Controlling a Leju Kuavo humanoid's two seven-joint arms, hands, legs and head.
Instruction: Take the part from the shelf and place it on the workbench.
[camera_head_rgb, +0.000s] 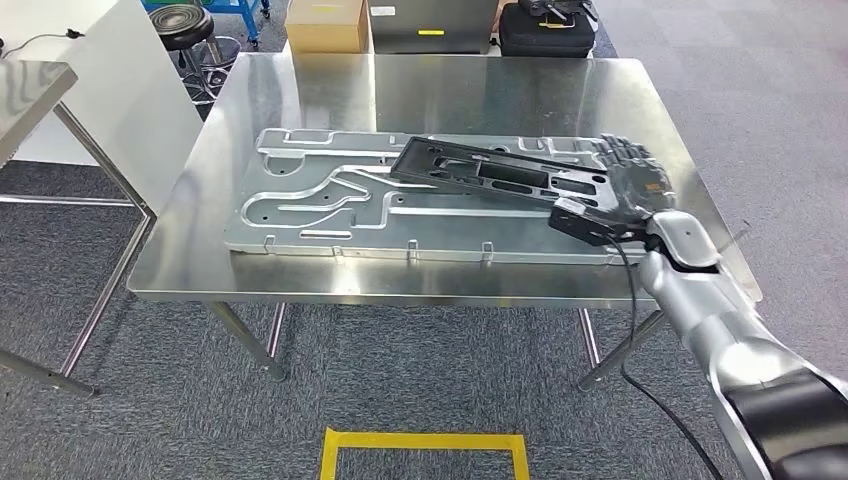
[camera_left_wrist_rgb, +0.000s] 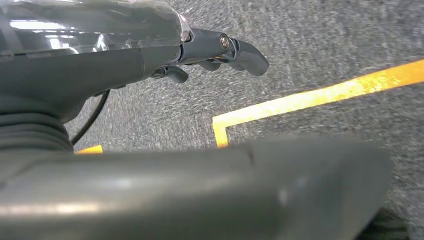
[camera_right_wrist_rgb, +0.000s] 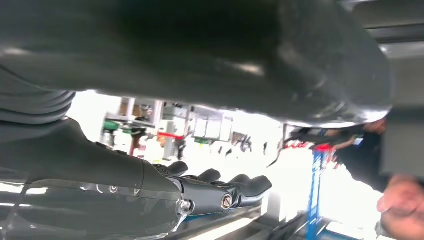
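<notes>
Note that the flat black perforated plastic part lies tilted across the large grey stamped metal panel on the steel workbench, toward 3 o'clock. The right hand is open at its near end, having let go of it. The left wrist view adds the left hand, curled and empty over yellow floor tape.

A large flat silver metal plate with cut-out slots lies on the counter, reaching out to the left of the hand. On the floor beyond the counter stand a black stool, a cardboard box and a black case; yellow floor tape marks the grey carpet on the near side, left of the hand
</notes>
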